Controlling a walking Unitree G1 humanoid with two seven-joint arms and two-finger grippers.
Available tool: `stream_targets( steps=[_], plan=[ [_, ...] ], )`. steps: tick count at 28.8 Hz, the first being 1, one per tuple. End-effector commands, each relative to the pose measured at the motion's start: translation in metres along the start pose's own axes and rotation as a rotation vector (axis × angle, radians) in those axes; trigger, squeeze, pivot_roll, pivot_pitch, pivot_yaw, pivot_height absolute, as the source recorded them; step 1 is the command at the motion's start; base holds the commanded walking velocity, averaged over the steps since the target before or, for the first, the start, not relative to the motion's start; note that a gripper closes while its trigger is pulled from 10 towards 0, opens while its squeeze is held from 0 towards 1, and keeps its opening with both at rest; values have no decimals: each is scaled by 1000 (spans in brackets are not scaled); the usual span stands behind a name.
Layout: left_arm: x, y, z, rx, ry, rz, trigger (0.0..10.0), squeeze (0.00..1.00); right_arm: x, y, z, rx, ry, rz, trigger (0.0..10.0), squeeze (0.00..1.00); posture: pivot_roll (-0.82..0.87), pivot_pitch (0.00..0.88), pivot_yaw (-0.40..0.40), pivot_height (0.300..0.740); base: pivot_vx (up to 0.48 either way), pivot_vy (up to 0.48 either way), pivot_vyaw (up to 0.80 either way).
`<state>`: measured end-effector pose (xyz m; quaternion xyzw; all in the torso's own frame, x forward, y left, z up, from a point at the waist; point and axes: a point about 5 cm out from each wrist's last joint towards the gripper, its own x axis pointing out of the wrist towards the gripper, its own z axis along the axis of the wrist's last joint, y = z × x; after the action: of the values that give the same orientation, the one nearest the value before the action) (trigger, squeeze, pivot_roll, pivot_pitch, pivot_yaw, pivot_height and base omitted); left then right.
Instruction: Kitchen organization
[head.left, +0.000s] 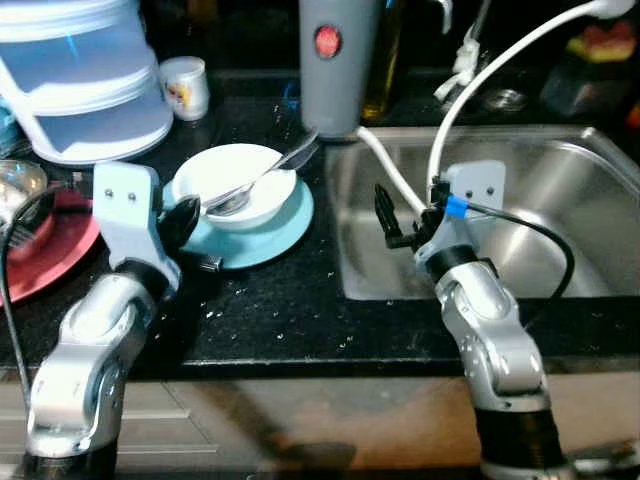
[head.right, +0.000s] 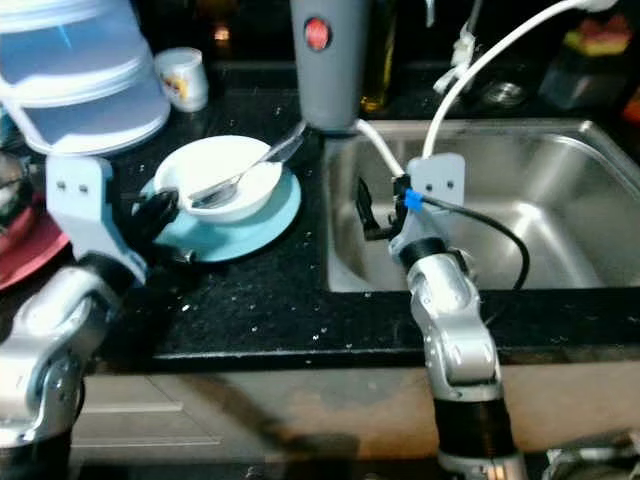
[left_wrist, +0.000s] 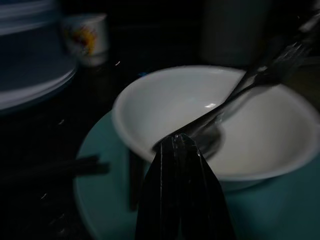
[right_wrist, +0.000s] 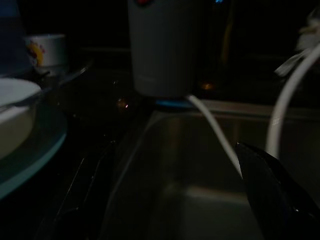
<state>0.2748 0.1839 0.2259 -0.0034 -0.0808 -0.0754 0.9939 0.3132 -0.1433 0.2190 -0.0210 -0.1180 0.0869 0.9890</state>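
Note:
A white bowl (head.left: 250, 180) sits on a teal plate (head.left: 275, 240) on the black counter, left of the sink. A spoon (head.left: 228, 203) and a fork (head.left: 298, 156) lie in the bowl, the spoon's handle and the fork's head leaning over its right rim. My left gripper (head.left: 185, 215) is at the bowl's near left rim; in the left wrist view its fingers (left_wrist: 175, 165) are pressed together, shut, with the tips against the rim by the spoon (left_wrist: 210, 132). My right gripper (head.left: 388, 218) hangs open over the left end of the steel sink (head.left: 570, 200), holding nothing.
A grey cylinder (head.left: 335, 60) stands behind the sink corner, with white hoses (head.left: 470, 90) curving over the basin. A small printed cup (head.left: 185, 88) and a stacked blue-white container (head.left: 85, 90) stand at the back left. A red plate (head.left: 55, 250) lies at the far left.

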Motion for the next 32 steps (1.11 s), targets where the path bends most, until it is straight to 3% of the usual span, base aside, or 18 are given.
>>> stream_targets(
  steps=[1, 11, 15, 22, 32],
  plan=[
    [-2, -2, -3, -9, 14, -9, 10000, 0, -2, -2, -2, 4, 13, -5, 10000, 0, 17, 100, 19, 740, 0, 0, 0],
    [-3, -6, -2, 5, 13, -24, 10000, 0, -4, -2, -2, 4, 13, -6, 10000, 0, 15, 95, 17, 740, 0, 0, 0],
    [-4, -6, -3, 33, 29, -18, 10000, 0, -3, -2, -2, 3, 13, -4, 10000, 0, 15, 93, 15, 740, 0, -429, 0],
    [-5, -3, -3, -29, 13, 14, 10000, 0, -2, -2, -1, 3, 12, 1, 10000, 0, 17, 97, 9, 740, 0, -137, 0],
    [-8, 3, 1, -22, -1, 37, 10000, 0, -1, 0, 0, 6, 11, 14, 10000, 0, 23, 102, 4, 740, 0, 0, 0]
  ],
)
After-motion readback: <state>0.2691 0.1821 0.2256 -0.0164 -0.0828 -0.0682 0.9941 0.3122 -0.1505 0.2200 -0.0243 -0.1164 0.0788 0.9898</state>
